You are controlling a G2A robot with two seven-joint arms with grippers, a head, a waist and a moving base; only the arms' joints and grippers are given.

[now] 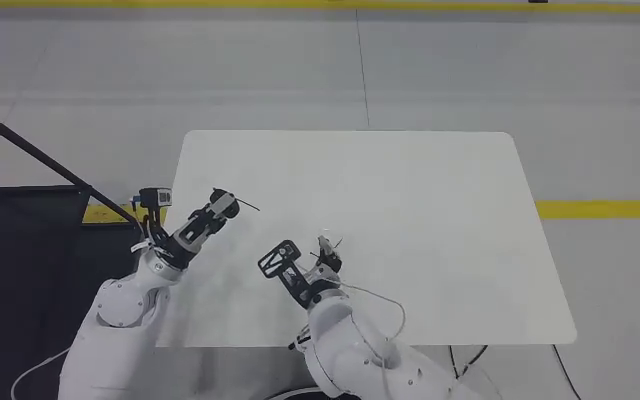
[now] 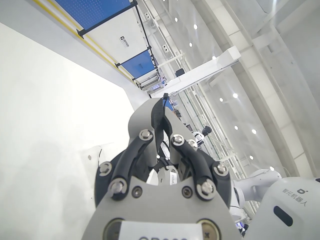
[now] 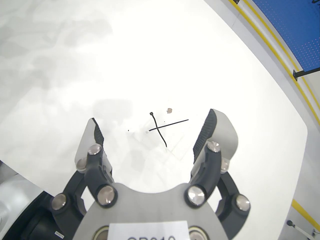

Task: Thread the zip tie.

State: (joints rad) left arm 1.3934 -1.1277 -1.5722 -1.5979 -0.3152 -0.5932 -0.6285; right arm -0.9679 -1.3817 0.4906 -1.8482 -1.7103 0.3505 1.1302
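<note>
Top: my left pincer (image 1: 226, 203) sits at the table's (image 1: 450, 200) left edge, a zip tie (image 1: 247, 205) sticking out of it. Right pincer (image 1: 328, 250) is near the front edge.
Left wrist: fingers (image 2: 138, 122) clamped on that tie's end.
Right wrist: jaws wide apart, crossed ties (image 3: 157, 128) lying on the table ahead.

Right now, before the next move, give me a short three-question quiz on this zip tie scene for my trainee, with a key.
1. True or false: the right end effector is open above the table.
2. Multiple choice: the two black zip ties lying on the table are A) parallel, B) crossed, C) end to end.
3. Fill in: the left end effector is shut on a thin black ____.
Key: 1 true; 2 B; 3 zip tie.
</note>
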